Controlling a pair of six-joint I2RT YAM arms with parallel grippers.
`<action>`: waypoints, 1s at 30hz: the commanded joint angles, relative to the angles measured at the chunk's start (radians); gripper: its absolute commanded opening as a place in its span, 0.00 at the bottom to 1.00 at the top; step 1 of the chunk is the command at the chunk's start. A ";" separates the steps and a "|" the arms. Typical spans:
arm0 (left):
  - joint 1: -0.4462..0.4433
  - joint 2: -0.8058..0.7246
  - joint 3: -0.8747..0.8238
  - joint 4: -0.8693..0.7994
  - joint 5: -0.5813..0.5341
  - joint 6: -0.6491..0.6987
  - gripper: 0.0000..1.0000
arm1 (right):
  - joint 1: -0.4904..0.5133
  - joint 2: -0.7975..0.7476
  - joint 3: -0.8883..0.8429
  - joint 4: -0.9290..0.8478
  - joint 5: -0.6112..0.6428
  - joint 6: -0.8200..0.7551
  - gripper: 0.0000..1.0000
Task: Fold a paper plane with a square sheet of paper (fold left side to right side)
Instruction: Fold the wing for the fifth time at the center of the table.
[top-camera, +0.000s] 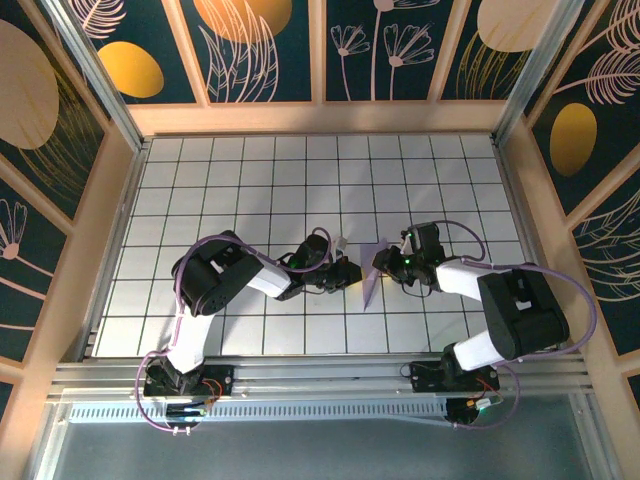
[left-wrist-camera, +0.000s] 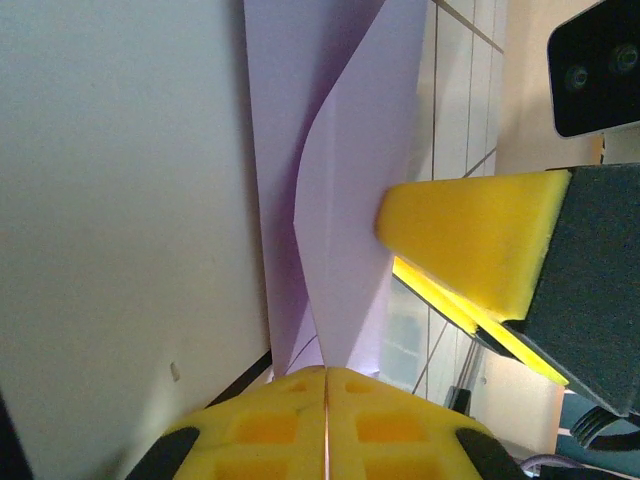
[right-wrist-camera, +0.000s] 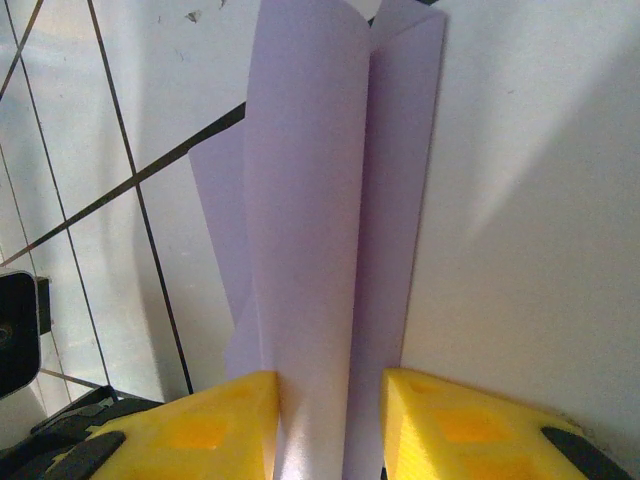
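Top external view first: your lavender paper (top-camera: 374, 272) lies on the white tiled table (top-camera: 250, 180), a little toward 4 o'clock from the table's middle. Your left gripper (top-camera: 347, 270) sits at the paper's 9 o'clock. Your right gripper (top-camera: 386, 263) sits at its 3 o'clock. Both are right up against the paper.

In the left wrist view, your left yellow fingers (left-wrist-camera: 260, 430) are pressed tight together, and the low tip of the paper is pinched in the line between them. In the right wrist view, your right yellow fingers (right-wrist-camera: 200, 430) are a little apart. The folded paper fills the gap and touches both, so I think that hand is clamped on the paper too.

I think you are bringing the left side over onto the right side. To do it well:
- Hold firm with one hand and move the other slowly.
- Do not pull the two hands away from each other, because thin paper can rip.
- Line up the long edges before you press.
- Then squash the fold flat on the table.

The paper is thin, pale purple, long and narrow. One long fold runs down its middle, with a flap on each side. In the left wrist view one flap bends out in a soft curve, so it is not flat yet.
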 joint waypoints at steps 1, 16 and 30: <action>0.006 -0.011 -0.024 -0.069 -0.024 0.035 0.08 | 0.028 0.051 0.016 0.025 0.026 -0.027 0.33; 0.006 0.022 0.007 -0.106 -0.035 0.043 0.08 | 0.032 0.005 0.025 0.038 0.000 -0.015 0.34; 0.006 0.019 0.013 -0.156 -0.062 0.051 0.07 | 0.031 -0.034 0.038 -0.009 0.026 -0.019 0.35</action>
